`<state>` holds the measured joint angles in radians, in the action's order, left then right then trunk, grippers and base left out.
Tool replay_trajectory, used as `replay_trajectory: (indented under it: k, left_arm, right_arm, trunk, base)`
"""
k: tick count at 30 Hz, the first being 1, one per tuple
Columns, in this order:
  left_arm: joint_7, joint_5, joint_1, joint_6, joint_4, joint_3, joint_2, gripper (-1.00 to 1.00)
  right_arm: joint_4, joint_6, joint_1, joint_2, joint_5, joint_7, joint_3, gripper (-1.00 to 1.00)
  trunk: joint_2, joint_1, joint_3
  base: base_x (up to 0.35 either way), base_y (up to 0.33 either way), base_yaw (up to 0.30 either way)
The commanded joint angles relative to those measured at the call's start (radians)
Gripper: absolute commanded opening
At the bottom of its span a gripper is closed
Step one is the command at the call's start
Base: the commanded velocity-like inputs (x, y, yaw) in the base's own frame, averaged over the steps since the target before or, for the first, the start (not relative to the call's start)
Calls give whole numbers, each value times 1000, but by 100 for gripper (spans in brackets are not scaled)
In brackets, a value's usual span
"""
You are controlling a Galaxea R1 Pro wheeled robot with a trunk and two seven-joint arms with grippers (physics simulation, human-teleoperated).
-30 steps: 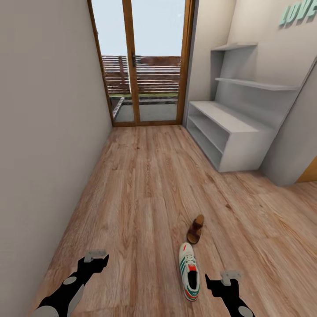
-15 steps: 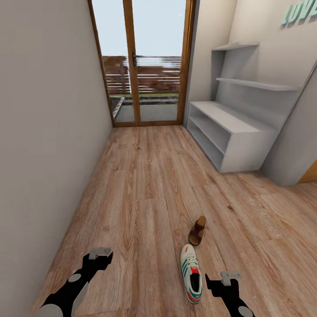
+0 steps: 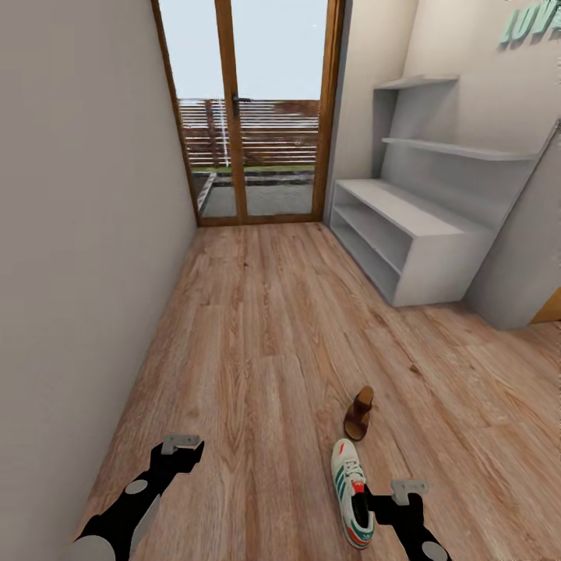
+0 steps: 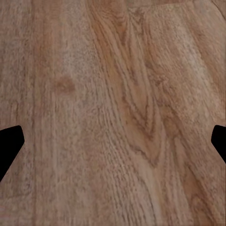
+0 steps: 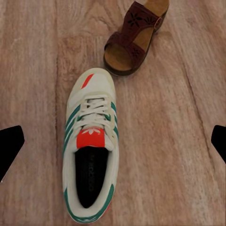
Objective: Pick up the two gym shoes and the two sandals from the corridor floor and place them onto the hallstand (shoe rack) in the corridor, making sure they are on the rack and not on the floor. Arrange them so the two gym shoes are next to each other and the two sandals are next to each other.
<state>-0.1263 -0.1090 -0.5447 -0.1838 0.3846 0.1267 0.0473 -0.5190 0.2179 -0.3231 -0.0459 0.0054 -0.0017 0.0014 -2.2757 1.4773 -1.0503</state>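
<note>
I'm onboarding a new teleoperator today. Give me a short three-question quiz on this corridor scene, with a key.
1. True or false: the white sneaker with green stripes already sits on the wide white shoe rack.
2. Which footwear lies just beyond the sneaker's toe, nearer the rack? A) a black boot B) the brown perforated sandal
3. Fill in: the right tool hangs over the sneaker with its jaws ____.

Key: 1 false, it lies on the wood-grain plank floor; 2 B; 3 open.
</note>
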Motion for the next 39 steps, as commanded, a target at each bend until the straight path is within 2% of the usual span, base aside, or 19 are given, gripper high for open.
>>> replay_trajectory:
  k: [1, 7, 29, 30, 34, 39]
  left_arm:
    - [-6, -11, 0, -4, 0, 9, 0, 100]
    - [-6, -11, 1, -7, 0, 8, -1, 100]
    - [-6, -12, 2, -8, 0, 7, -1, 100]
    - [-6, -12, 2, -8, 0, 7, -1, 100]
    - [-6, -12, 2, -8, 1, 7, 0, 100]
    - [-6, -12, 2, -7, 1, 7, 0, 100]
  right_arm:
    - [1, 3, -1, 0, 1, 0, 0, 100]
    - [2, 3, -1, 1, -1, -2, 0, 100]
    - [0, 4, -1, 2, -2, -9, -4, 100]
    - [0, 3, -1, 3, -2, -14, -4, 100]
    - [-1, 1, -1, 21, -4, -134, -3, 100]
    - [-1, 3, -1, 27, -4, -155, 0, 100]
  trunk:
    - [0, 0, -1]
    - [0, 0, -1]
    - [0, 0, -1]
    - [0, 0, -1]
    - [0, 0, -1]
    - [0, 0, -1]
  base:
    - [124, 268, -224]
    - [44, 96, -103]
    - [2, 3, -4]
    - [0, 0, 0]
    - [0, 0, 0]
    - [0, 0, 0]
